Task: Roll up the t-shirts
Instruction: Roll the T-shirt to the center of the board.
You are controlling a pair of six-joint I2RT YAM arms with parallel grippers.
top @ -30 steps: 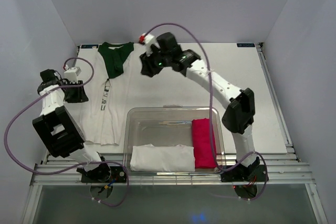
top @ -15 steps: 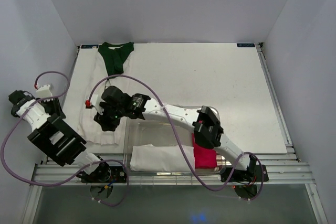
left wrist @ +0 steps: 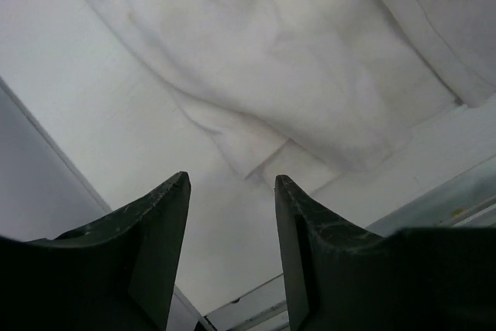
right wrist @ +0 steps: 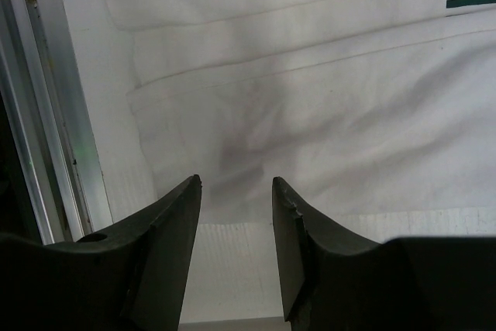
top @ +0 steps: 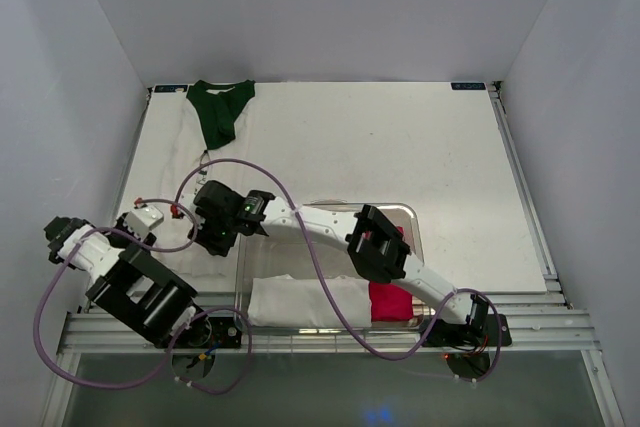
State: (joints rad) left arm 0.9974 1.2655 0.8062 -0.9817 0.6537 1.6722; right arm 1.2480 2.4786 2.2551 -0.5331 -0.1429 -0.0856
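**A:** Seeing the left gripper (left wrist: 231,180) swung in from the left wall toward the white t-shirt (right wrist: 310,114) since half a second back. Barely any shift in the right gripper (right wrist: 235,184), hanging low over the hem.

**B:** Yep. Fingers spread apart on both, gripping nothing.

**A:** And the dark green t-shirt (top: 219,112)?

**B:** Lying at the far left corner, well apart from both. Also spotting a clear bin (top: 405,215) up front, holding a pink bundle (top: 392,299).
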